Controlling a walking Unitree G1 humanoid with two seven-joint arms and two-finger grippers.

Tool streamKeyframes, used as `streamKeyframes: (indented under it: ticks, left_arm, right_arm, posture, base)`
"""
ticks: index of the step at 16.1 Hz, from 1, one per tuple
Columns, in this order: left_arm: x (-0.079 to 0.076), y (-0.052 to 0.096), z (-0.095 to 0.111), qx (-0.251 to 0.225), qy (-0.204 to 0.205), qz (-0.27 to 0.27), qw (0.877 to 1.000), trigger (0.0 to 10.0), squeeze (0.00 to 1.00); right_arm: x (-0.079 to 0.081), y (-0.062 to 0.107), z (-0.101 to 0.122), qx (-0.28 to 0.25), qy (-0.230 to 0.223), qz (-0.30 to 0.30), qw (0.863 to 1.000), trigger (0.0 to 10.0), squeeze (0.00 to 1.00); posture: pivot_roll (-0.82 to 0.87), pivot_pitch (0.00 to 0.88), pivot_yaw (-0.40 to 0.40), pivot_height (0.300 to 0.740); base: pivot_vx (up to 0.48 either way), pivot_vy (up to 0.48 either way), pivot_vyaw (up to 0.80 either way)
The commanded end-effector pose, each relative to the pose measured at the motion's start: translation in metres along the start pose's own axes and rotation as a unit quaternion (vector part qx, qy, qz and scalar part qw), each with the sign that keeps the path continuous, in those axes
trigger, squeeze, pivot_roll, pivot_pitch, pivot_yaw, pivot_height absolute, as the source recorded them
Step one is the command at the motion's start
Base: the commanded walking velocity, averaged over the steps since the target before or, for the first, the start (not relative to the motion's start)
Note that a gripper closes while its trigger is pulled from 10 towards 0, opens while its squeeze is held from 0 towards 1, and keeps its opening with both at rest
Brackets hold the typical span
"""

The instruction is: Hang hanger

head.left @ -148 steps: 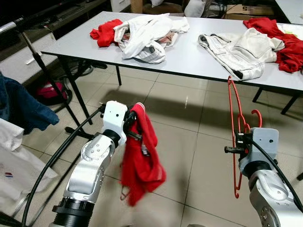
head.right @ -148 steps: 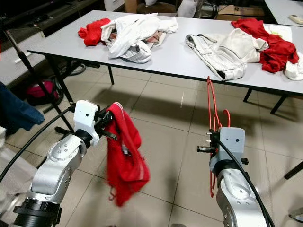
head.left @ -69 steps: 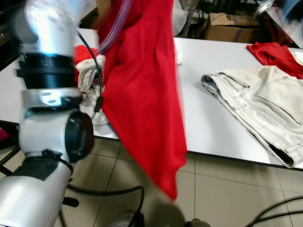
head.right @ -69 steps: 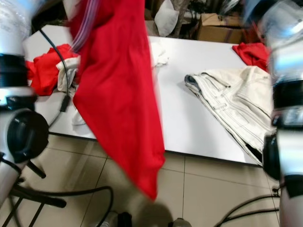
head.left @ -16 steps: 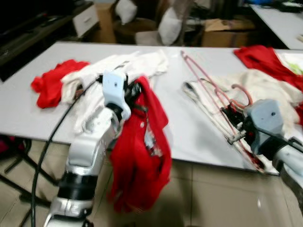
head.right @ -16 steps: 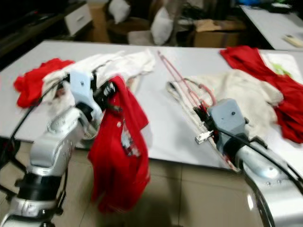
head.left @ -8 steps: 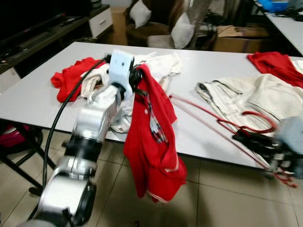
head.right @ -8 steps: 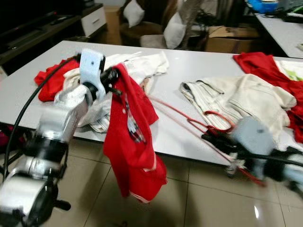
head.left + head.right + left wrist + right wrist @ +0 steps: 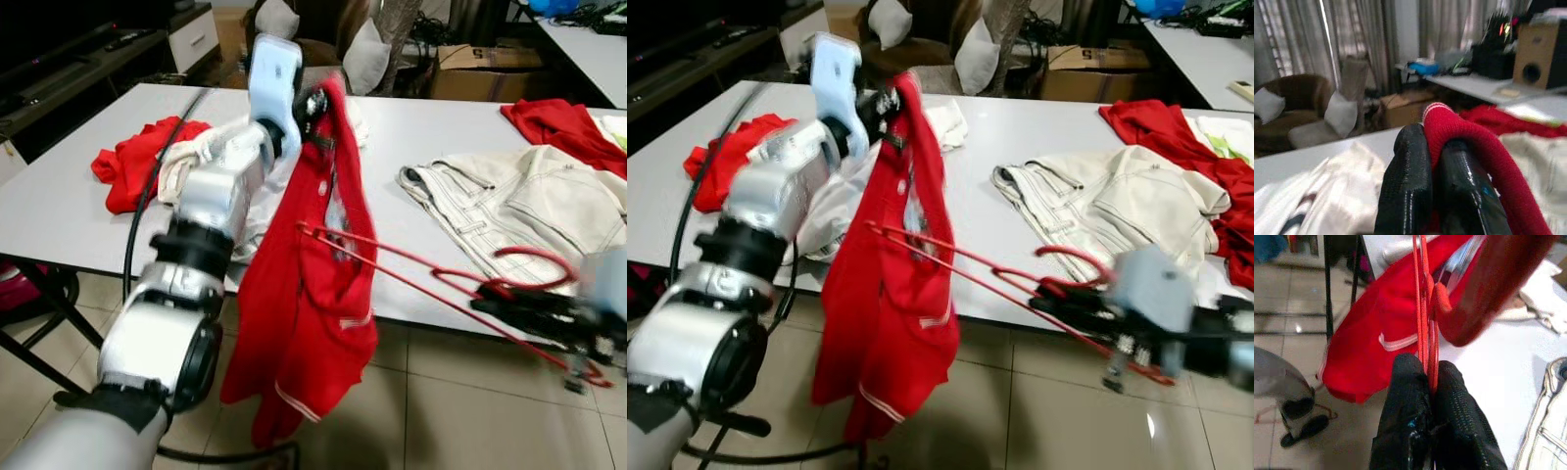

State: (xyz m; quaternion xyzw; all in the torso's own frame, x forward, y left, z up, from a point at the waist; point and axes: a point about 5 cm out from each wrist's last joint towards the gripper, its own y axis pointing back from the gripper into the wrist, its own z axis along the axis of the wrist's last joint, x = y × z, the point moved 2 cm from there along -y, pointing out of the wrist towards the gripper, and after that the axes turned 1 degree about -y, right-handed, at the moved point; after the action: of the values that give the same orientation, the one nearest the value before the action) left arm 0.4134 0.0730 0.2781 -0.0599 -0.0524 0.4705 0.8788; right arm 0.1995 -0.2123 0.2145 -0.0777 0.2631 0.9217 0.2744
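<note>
In the left eye view, the left end effector (image 9: 315, 101) is raised at the upper centre of the frame, clamped on the collar of a red shirt (image 9: 312, 323) that hangs down in front of the grey surface (image 9: 59, 211). From the lower right, the right end effector (image 9: 490, 305) points a red hanger (image 9: 411, 276) leftward, its far corner still in front of the shirt.

In the left wrist view, the fingers (image 9: 1406, 191) pinch the red fabric. In the right wrist view, the fingers (image 9: 1405, 416) are closed on the hanger wires.

The step in hand seems to be threading the hanger into the shirt (hanging comes later). Next, the hanger must probably go through the opening.
</note>
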Motion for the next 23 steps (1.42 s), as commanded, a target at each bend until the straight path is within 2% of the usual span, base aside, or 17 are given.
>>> streamKeyframes:
  ticks: [1,3,4,5,9,10,11,12,14,16,17,18,19,20,21,22,23]
  left_arm:
    - [0.005,0.002,0.020,-0.031,0.009,0.002,0.999,10.0,0.00]
    - [-0.002,0.008,0.044,-0.059,0.025,-0.027,0.998,10.0,0.00]
    - [-0.005,0.009,0.047,-0.063,0.028,-0.037,0.997,10.0,0.00]
    - [-0.019,0.011,0.056,-0.071,0.043,-0.064,0.995,10.0,0.00]
    - [-0.042,0.015,0.062,-0.078,0.051,-0.091,0.992,10.0,0.00]
    - [-0.044,0.019,0.067,-0.085,0.066,-0.093,0.990,10.0,0.00]
    - [-0.046,0.022,0.073,-0.094,0.074,-0.101,0.988,10.0,0.00]
    - [-0.049,0.025,0.082,-0.107,0.079,-0.113,0.985,10.0,0.00]
    - [-0.052,0.031,0.093,-0.127,0.085,-0.125,0.980,10.0,0.00]
    - [-0.050,0.036,0.121,-0.180,0.109,-0.134,0.968,10.0,0.00]
    - [-0.046,0.039,0.136,-0.214,0.117,-0.132,0.961,10.0,0.00]
    - [-0.043,0.042,0.146,-0.235,0.124,-0.130,0.955,10.0,0.00]
    - [-0.039,0.045,0.152,-0.245,0.129,-0.126,0.953,10.0,0.00]
    - [-0.034,0.046,0.153,-0.248,0.135,-0.118,0.952,10.0,0.00]
    - [-0.028,0.044,0.148,-0.238,0.122,-0.096,0.959,10.0,0.00]
    - [-0.024,0.037,0.132,-0.210,0.103,-0.073,0.969,10.0,0.00]
    - [-0.024,0.034,0.124,-0.198,0.093,-0.063,0.974,10.0,0.00]
  right_arm:
    - [-0.002,-0.004,-0.003,0.016,0.011,0.004,1.000,10.0,0.00]
    - [-0.021,-0.024,-0.010,0.027,0.028,-0.012,0.999,10.0,0.00]
    - [-0.026,-0.029,-0.009,0.024,0.028,-0.015,0.999,10.0,0.00]
    - [-0.036,-0.045,-0.006,0.004,0.036,-0.019,0.999,10.0,0.00]
    - [-0.033,-0.079,0.010,-0.056,0.033,0.042,0.997,10.0,0.00]
    - [-0.043,-0.090,0.008,-0.048,0.038,0.034,0.998,10.0,0.00]
    - [-0.059,-0.096,0.006,-0.034,0.044,-0.002,0.998,10.0,0.00]
    - [-0.083,-0.098,0.005,-0.015,0.052,-0.055,0.997,10.0,0.00]
    - [-0.114,-0.095,0.009,-0.003,0.068,-0.116,0.991,10.0,0.00]
    - [-0.180,-0.074,0.048,-0.037,0.109,-0.262,0.958,10.0,0.00]
    - [-0.211,-0.051,0.085,-0.099,0.102,-0.354,0.924,10.0,0.00]
    - [-0.225,-0.034,0.113,-0.161,0.085,-0.398,0.899,10.0,0.00]
    - [-0.229,-0.027,0.128,-0.196,0.079,-0.412,0.886,10.0,0.00]
    - [-0.230,-0.029,0.133,-0.201,0.083,-0.411,0.885,10.0,0.00]
    - [-0.227,-0.043,0.123,-0.185,0.078,-0.386,0.900,10.0,0.00]
    - [-0.219,-0.064,0.101,-0.151,0.077,-0.346,0.923,10.0,0.00]
    - [-0.216,-0.072,0.091,-0.138,0.076,-0.332,0.930,10.0,0.00]
  posture:
    - [-0.19,0.000,0.073,0.740]
    - [-0.16,0.000,0.051,0.740]
    - [-0.16,0.000,0.051,0.740]
    - [-0.16,0.000,0.041,0.740]
    - [-0.13,0.000,0.019,0.740]
    - [-0.12,0.000,0.011,0.740]
    - [-0.12,0.000,0.008,0.740]
    - [-0.12,0.000,0.007,0.740]
    - [-0.12,0.000,0.017,0.740]
    - [-0.13,0.000,0.025,0.740]
    - [-0.13,0.000,0.024,0.740]
    - [-0.13,0.000,0.020,0.740]
    - [-0.13,0.000,0.020,0.740]
    - [-0.12,0.000,0.014,0.740]
    - [-0.12,0.000,0.013,0.740]
    - [-0.12,0.000,0.013,0.740]
    - [-0.12,0.002,0.015,0.740]
  base:
    - [0.000,0.000,0.00]
    - [0.000,0.000,0.00]
    - [0.000,0.000,0.00]
    - [0.000,0.000,0.00]
    - [0.000,0.000,0.00]
    - [0.000,0.000,0.00]
    - [0.000,0.000,0.00]
    - [0.000,0.000,0.00]
    - [0.000,0.000,0.00]
    - [0.000,0.000,0.00]
    - [0.000,0.000,0.00]
    - [0.000,0.000,0.00]
    - [0.000,0.000,0.00]
    - [0.000,0.000,0.00]
    - [0.000,0.000,0.00]
    - [0.000,0.000,0.00]
    - [0.000,0.000,0.00]
